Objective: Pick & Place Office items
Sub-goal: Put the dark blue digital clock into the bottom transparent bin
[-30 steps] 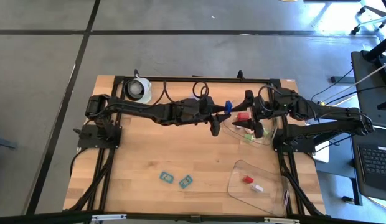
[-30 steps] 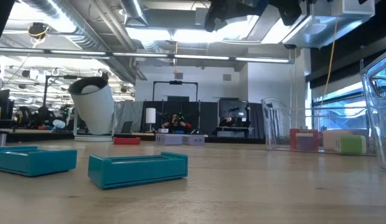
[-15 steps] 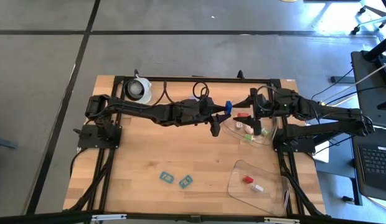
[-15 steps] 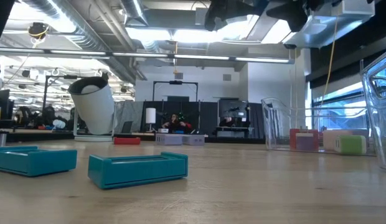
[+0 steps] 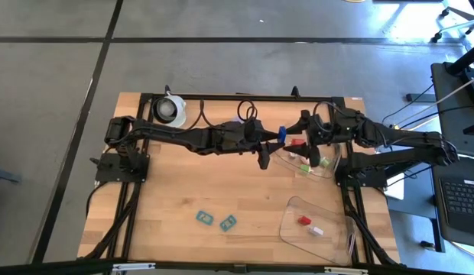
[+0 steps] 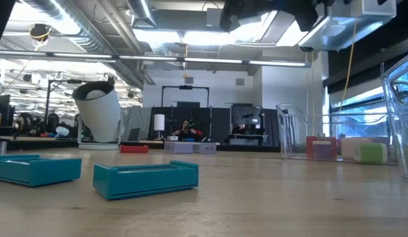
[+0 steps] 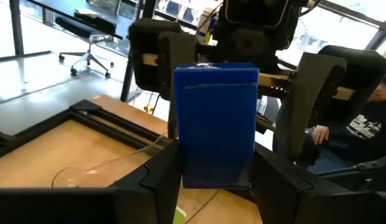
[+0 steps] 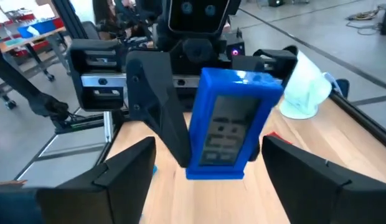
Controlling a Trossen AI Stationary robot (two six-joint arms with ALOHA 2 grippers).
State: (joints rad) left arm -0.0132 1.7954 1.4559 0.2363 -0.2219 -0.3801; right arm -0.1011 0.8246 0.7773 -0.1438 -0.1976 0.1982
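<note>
My left gripper (image 5: 277,135) reaches to the middle of the table and is shut on a blue block (image 5: 281,131), raised above the left rim of a clear tray (image 5: 329,169). My right gripper (image 5: 305,136) faces it from the right, open. Its fingers (image 8: 127,171) stand on either side of the blue block (image 8: 230,124) without touching it. Red, pink and green pieces (image 5: 302,156) lie in that tray. Two teal pieces (image 5: 204,217) (image 5: 228,222) lie flat on the wood near the front. A red and a white piece (image 5: 310,225) lie in a second tray. My left gripper pinches the blue block between its two fingers (image 7: 157,180) at the block's lower end (image 7: 215,171), one finger on each side face. The fingers come level from the table's left. The block is lifted clear and stands out beyond the fingertips toward my right gripper.
A white round roll (image 5: 172,109) sits at the far left corner. The second clear tray (image 5: 292,208) lies at the near right. Black frame rails (image 5: 130,206) run along both sides. Bare wood (image 5: 183,179) lies between the arms and the teal pieces.
My left gripper has carried the blue block a little toward the table's right. My right gripper has shifted slightly toward the block, its fingers staying open around it.
</note>
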